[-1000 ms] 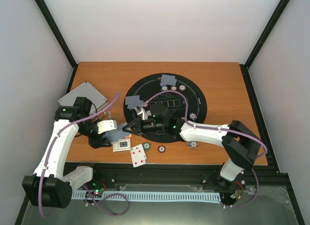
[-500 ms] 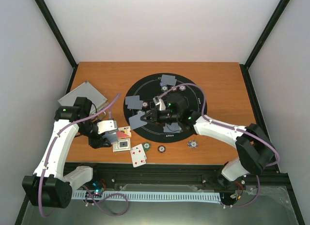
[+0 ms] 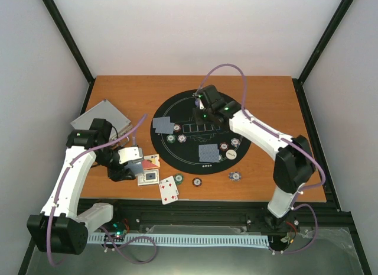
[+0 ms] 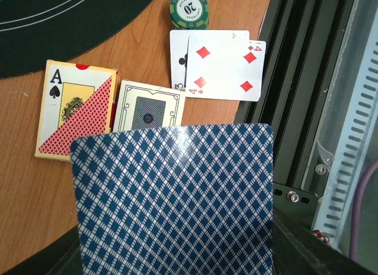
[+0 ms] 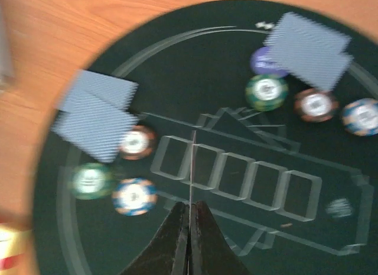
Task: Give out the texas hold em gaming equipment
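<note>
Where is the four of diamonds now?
Top view: the four of diamonds lies face up on the wooden table near its front edge, left of centre, beside the green chip.

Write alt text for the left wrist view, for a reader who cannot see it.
A card with a blue diamond-patterned back fills the lower half, close to the camera. Beyond it on the wooden table lie a red and yellow ace-of-spades card box, a cream-bordered card box with a blue panel, a face-up four of diamonds and a green chip marked 20.
</note>
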Motion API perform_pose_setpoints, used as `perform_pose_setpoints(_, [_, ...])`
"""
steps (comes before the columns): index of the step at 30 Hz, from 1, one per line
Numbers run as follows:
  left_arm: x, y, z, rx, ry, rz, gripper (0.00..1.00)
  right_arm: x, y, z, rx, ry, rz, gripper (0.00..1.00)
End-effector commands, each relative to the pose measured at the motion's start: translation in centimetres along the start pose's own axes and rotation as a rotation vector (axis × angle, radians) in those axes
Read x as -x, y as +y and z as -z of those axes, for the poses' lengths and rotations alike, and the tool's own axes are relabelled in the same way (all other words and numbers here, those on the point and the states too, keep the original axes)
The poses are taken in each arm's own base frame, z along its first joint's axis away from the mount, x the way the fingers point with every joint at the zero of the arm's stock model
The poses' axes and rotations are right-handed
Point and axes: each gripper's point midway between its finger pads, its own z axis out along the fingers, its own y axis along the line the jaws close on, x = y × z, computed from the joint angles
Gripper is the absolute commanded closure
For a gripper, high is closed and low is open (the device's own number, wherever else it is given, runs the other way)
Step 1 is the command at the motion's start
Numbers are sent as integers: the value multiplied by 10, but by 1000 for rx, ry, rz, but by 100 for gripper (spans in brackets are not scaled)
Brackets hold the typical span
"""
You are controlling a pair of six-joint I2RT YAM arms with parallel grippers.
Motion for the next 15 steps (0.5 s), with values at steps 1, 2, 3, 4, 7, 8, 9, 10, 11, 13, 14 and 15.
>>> perform_pose_setpoints(1, [5, 1, 7, 20, -14, -11, 99, -1, -51, -19, -468, 11, 392, 97])
perform_pose_setpoints(2, [5, 1, 7, 19, -12, -12, 99, 2, -51, -24, -526, 6, 468, 97])
perform_pose_setpoints(3, [4, 1, 7, 20, -11, -11, 99, 5, -50, -29, -582, -3, 547, 97])
perform_pose_setpoints(4, [4, 2, 7, 22, -11, -11, 99, 5, -49, -35, -637, -4, 623, 97])
perform_pose_setpoints(7, [5, 4, 6, 20, -10, -7, 99, 8, -42, -52, -706, -20, 787, 97])
perform_pose_setpoints(8, [5, 4, 6, 18, -11, -4, 99, 8, -39, -58, -697, -25, 815, 97])
perform_pose_setpoints(9, [6, 4, 6, 16, -12, -3, 99, 7, -33, -65, -670, -33, 836, 97])
perform_pose_setpoints(10, [6, 5, 6, 15, -11, -1, 99, 3, -28, -72, -644, -29, 872, 97])
perform_pose_setpoints(11, [6, 5, 7, 15, -10, -2, 99, -1, -23, -80, -624, -33, 905, 97])
perform_pose_setpoints(13, [7, 6, 8, 18, -10, -4, 99, -13, -19, -95, -616, -21, 976, 97])
perform_pose_setpoints(14, [6, 6, 8, 20, -9, -6, 99, -18, -19, -103, -610, -7, 1006, 97])
perform_pose_setpoints(15, [7, 6, 8, 21, -8, -6, 99, -22, -19, -110, -609, 3, 1037, 97])
